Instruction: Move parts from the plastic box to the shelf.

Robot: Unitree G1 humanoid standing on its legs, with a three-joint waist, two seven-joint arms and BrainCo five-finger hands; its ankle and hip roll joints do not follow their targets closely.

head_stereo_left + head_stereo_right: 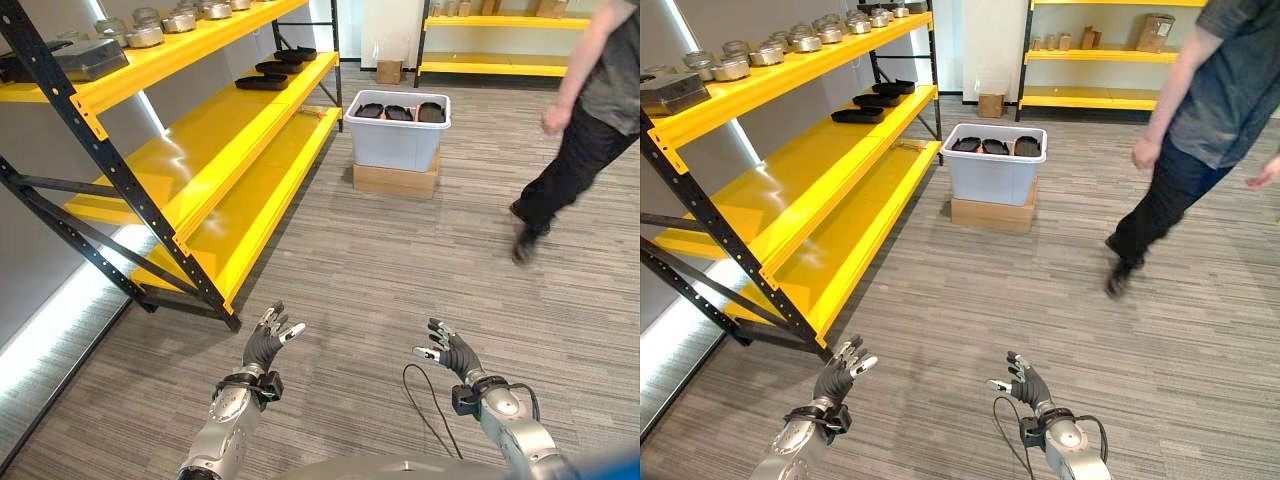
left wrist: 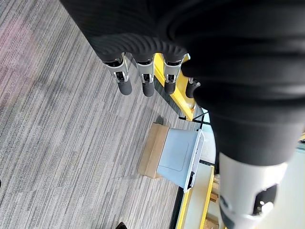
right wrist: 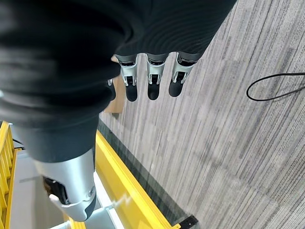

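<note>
A pale grey plastic box [image 1: 396, 135] stands on a cardboard carton [image 1: 395, 180] on the floor ahead, with three black parts [image 1: 399, 112] lying in it. The yellow shelf [image 1: 215, 125] runs along my left side; several black parts [image 1: 276, 68] lie at the far end of its middle level. My left hand [image 1: 266, 343] and right hand [image 1: 452, 352] hang low in front of me, far short of the box. Both are open with relaxed fingers and hold nothing. The box [image 2: 180, 153] is also seen past the left hand's fingers [image 2: 146, 81].
A person [image 1: 585, 110] walks across the floor at the right, nearer than the box. Metal round parts [image 1: 150, 30] fill the shelf's top level. A second yellow shelf [image 1: 500, 45] stands at the back wall. Grey carpet lies between me and the box.
</note>
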